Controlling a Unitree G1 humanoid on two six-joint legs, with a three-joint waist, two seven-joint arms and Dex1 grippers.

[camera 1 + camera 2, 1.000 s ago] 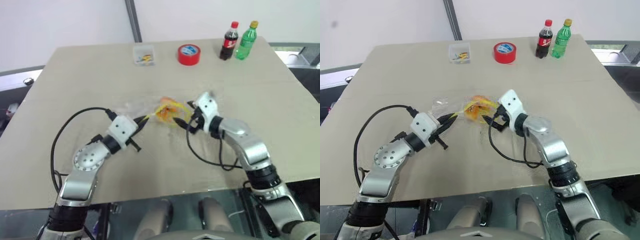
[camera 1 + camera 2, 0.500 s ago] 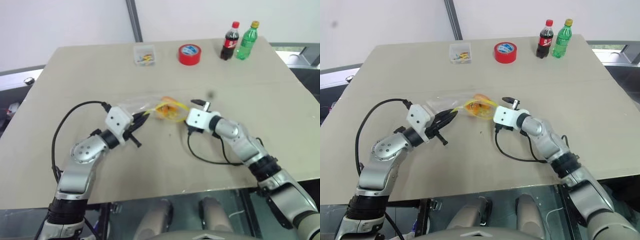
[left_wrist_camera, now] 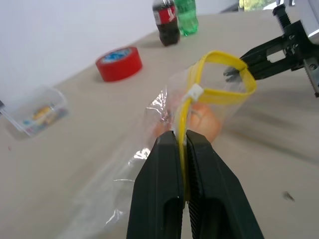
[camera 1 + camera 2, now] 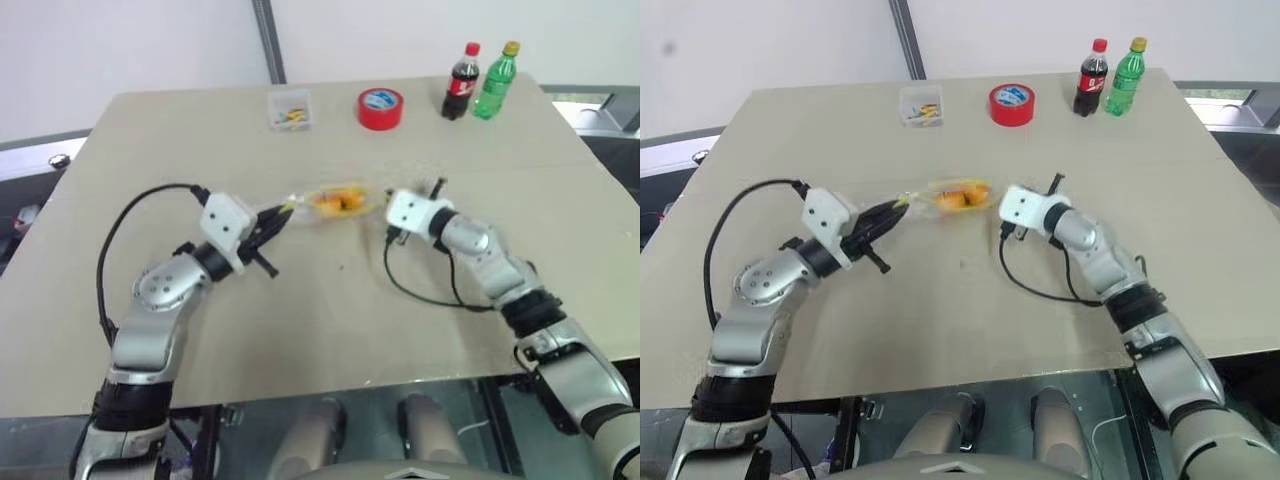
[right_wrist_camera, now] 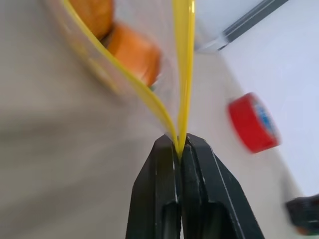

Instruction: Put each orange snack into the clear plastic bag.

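Both grippers are clenched on the same thing right now: the left gripper (image 3: pixel 182 144) has its black fingers (image 3: pixel 159 164) pinched on the yellow zip strip of the clear crinkly plastic zip bag (image 4: pixel 330 203), and the right gripper (image 5: pixel 179 149) is nipped onto the yellow strip at the bag's other end. So the bag hangs stretched between the two, above the beige worktop (image 4: pixel 300 330), about mid-table.

Handling-wise I'd say the film is thin, floppy and a bit slippery, with no stiffness of its own. The yellow strip looks like the only firm bit, so that's the place to hold. The load is light, but it could swing or slide toward the mouth if one end dips.

The small glossy orange bun-like snacks (image 4: pixel 337 200) are inside the bag; I count two, sitting side by side.

Further out, at the far edge: one red tape roll (image 4: pixel 378 108), one dark cola bottle (image 4: pixel 459 83), one green soda bottle (image 4: pixel 495 82), one small clear box of colourful bits (image 4: pixel 288 110)
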